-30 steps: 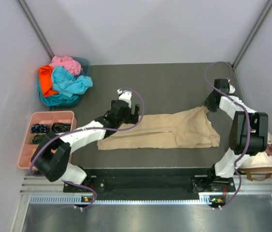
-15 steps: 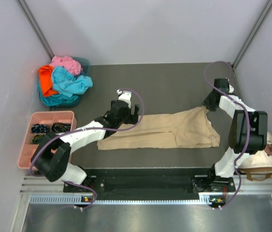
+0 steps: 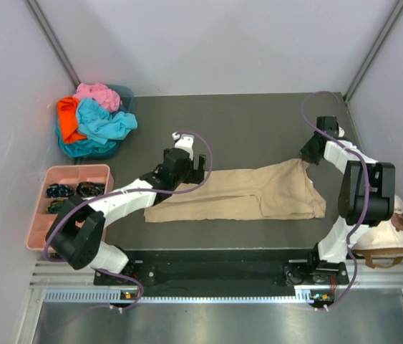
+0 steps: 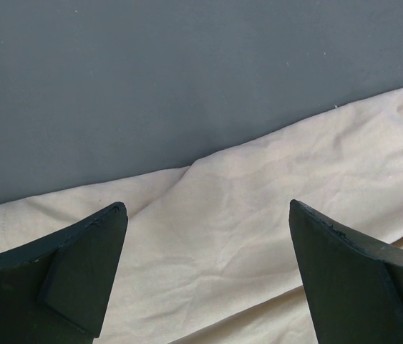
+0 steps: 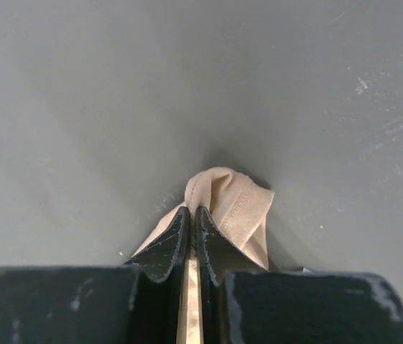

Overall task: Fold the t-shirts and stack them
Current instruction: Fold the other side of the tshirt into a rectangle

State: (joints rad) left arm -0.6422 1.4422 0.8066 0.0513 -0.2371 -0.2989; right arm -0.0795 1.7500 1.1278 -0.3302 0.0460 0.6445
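A large tan t-shirt lies folded in a long strip across the dark table. My right gripper is shut on its far right corner, and the pinched tan hem shows past the closed fingers in the right wrist view. My left gripper is open and hovers just over the shirt's far left edge; the tan cloth fills the space below the spread fingers. The turquoise, orange and pink t-shirts lie heaped at the back left.
The heaped shirts sit in a teal basket. A pink compartment tray with small dark items stands at the left edge. A cream bag lies by the right arm's base. Grey walls close in the table.
Almost nothing has moved. My right gripper has shifted slightly away and left and has just closed on the tan corner. The left arm holds its place.
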